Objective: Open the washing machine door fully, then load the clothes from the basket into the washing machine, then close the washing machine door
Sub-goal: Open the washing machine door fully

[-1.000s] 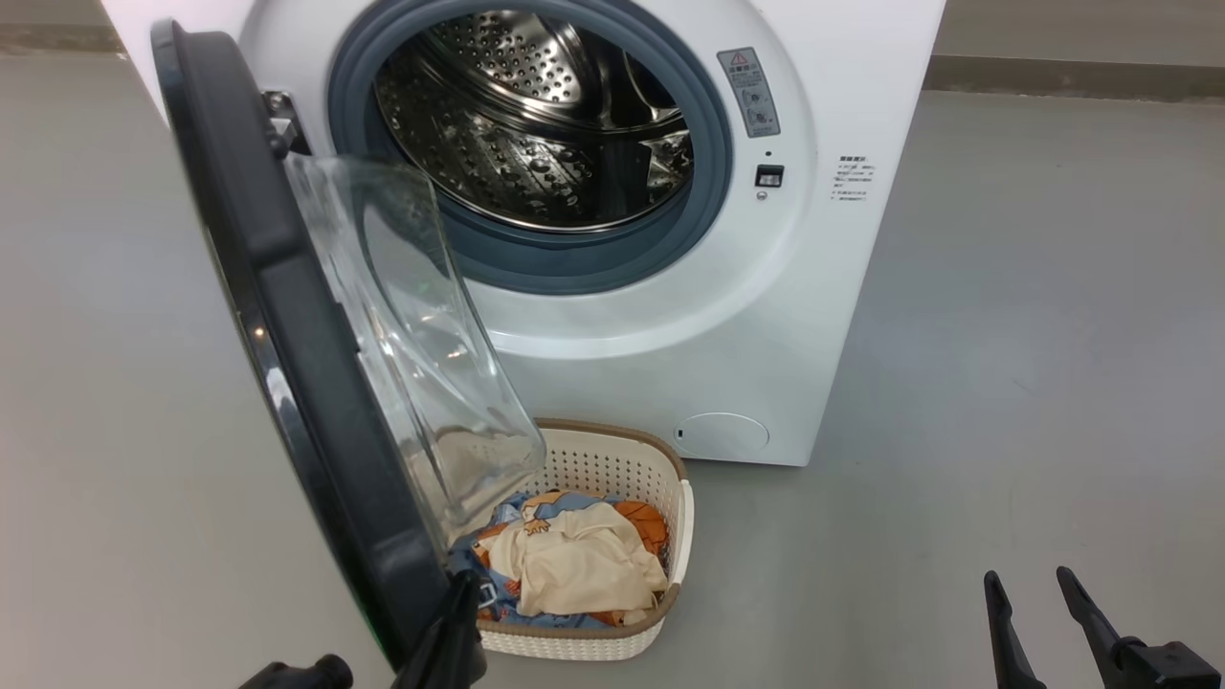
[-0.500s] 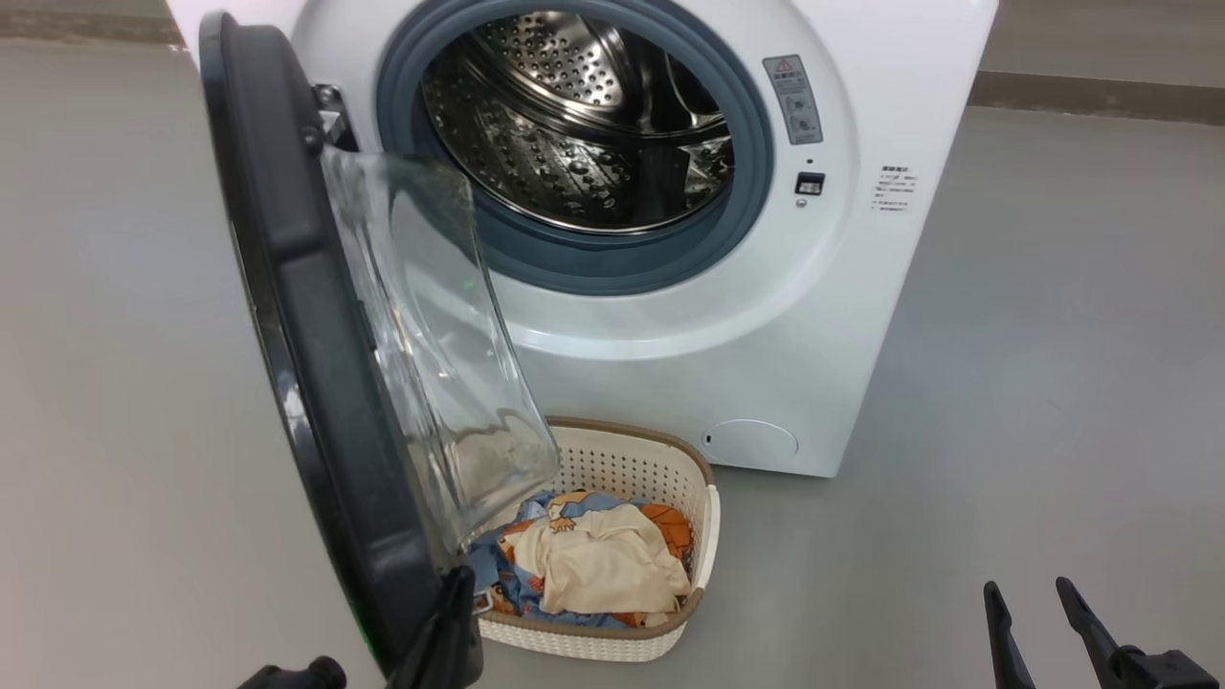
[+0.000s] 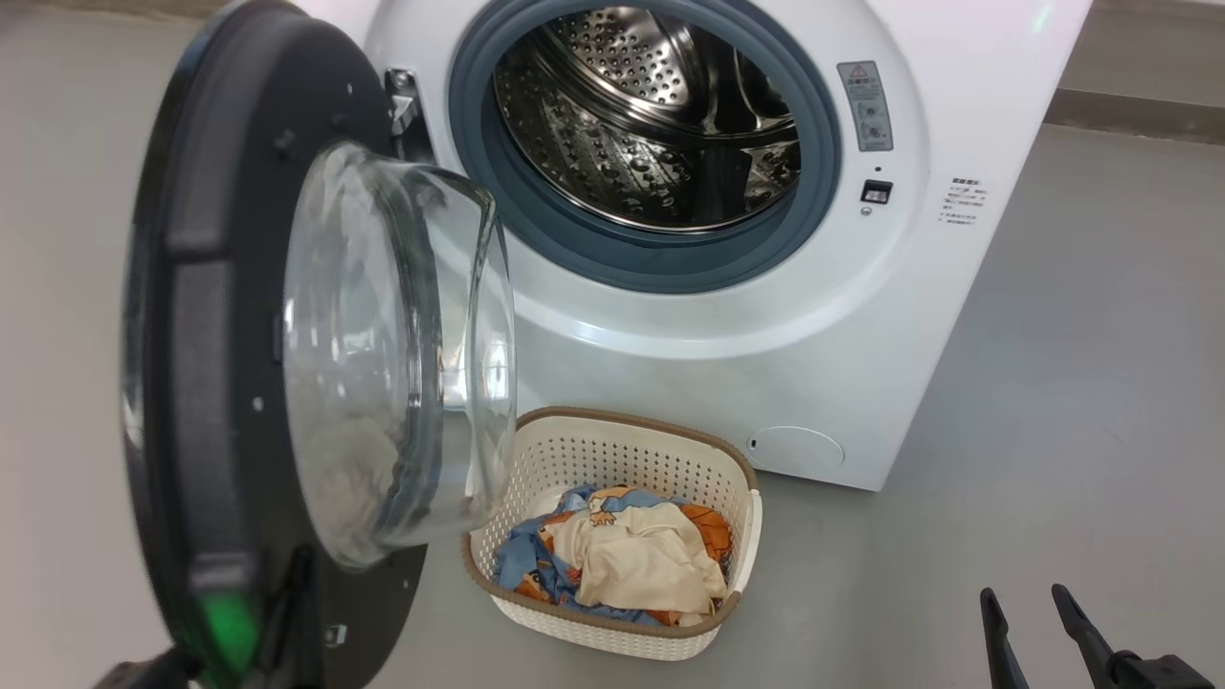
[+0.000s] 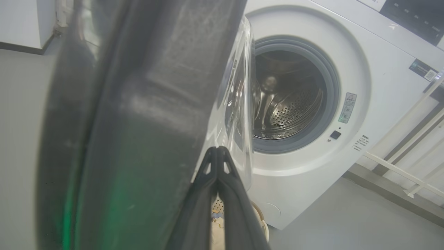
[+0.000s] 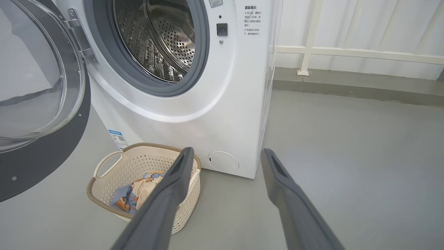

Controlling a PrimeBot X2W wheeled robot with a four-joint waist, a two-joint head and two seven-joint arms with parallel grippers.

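Note:
The washing machine door stands swung out at the left, its black rim facing me and its glass bowl bulging toward the machine. The white washing machine shows its steel drum bare. My left gripper is shut, fingertips together, pressed against the door's rim beside the glass; its dark fingers rise at the door's lower edge. The basket sits on the floor before the machine, holding the cream and blue printed clothes. My right gripper hangs open at the lower right, apart from the basket.
Grey floor spreads to the right of the machine. A white railing runs along the wall behind it. A blue label sticker sits low on the machine's front. The door overhangs the floor left of the basket.
The door has swung further out to the left, with my left gripper following its lower edge. The head camera has shifted, sliding the machine and basket rightward. The right gripper moves slowly.

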